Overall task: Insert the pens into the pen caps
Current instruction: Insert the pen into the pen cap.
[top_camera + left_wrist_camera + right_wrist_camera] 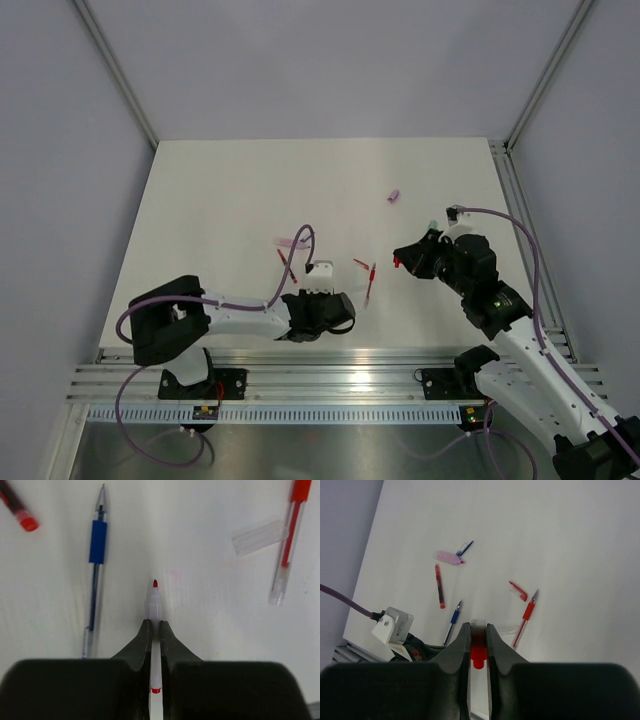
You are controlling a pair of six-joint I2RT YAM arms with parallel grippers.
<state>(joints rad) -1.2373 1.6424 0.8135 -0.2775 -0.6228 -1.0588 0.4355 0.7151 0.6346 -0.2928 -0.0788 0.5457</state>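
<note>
White table point(230, 190), left gripper point(155, 625) clamping red-tipped pen point(154, 602), rear visible, right gripper point(478, 627) pinching red cap point(479, 653).

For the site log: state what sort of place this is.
Probably a robotics lab cell: flat white tabletop, plain grey wall panels, two black-and-white robot arms bolted to its near edge.

Uncapped red-tipped pen point(154, 600) clamped in left hand point(155, 623), red cap point(479, 655) in right hand point(478, 626)

White table point(250, 200) inside pale grey walls point(60, 200), ridged aluminium rail point(330, 368) along near edge.
</note>
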